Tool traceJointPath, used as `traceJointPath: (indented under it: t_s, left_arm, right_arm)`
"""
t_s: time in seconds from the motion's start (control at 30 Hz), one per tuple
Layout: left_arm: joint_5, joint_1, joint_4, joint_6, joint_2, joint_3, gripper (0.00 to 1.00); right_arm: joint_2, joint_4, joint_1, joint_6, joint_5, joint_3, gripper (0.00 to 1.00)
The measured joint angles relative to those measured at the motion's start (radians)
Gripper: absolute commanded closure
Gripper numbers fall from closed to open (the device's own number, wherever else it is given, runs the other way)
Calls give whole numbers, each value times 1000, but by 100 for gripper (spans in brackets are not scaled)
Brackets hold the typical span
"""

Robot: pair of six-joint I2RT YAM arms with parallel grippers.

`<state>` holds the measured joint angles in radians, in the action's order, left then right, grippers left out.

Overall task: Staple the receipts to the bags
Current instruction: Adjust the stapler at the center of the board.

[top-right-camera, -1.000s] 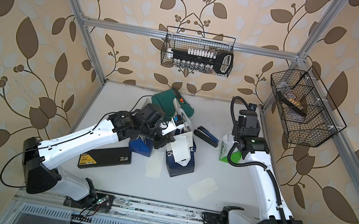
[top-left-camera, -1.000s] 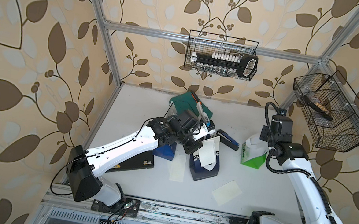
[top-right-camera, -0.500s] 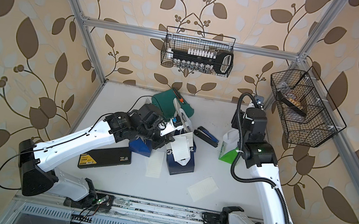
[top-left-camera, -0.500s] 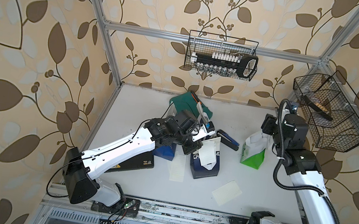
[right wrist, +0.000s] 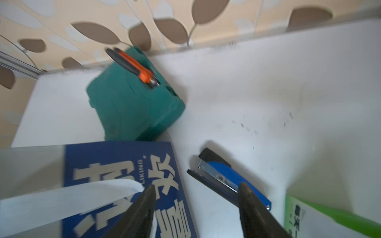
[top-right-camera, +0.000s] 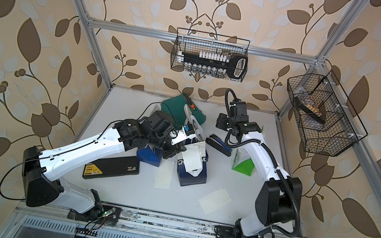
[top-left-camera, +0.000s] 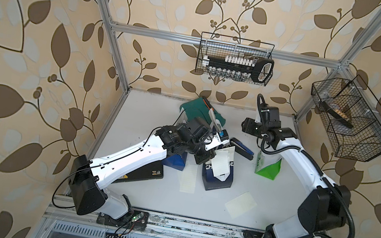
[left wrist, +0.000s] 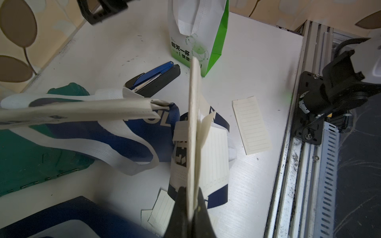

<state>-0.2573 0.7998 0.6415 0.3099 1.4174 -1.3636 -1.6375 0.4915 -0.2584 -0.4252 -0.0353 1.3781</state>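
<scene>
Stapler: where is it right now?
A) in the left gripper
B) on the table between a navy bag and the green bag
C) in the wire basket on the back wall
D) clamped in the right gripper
B: the stapler lies on the table between the navy bag and the green bag. The right gripper hangs open above it, and the left gripper is shut on a receipt.

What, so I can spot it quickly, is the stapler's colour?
The stapler is blue on top, black beneath, clearest in the left wrist view.
</scene>
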Motion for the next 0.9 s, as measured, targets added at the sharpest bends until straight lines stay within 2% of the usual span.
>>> traceJointPath:
  t_s: [0.13,0.47,0.9]
  left_arm:
    - [0,0,0,-4,0,0,100]
    - [0,0,1,-26,-2,4,100]
    - [-4,0,1,-30,-3,6,100]
  right_arm:
    - [-99,5,-17,-50,25,33,37]
    - [-350,38,-102,-101,48,236,37]
    - [-393,24,-103,-208,62,175,36]
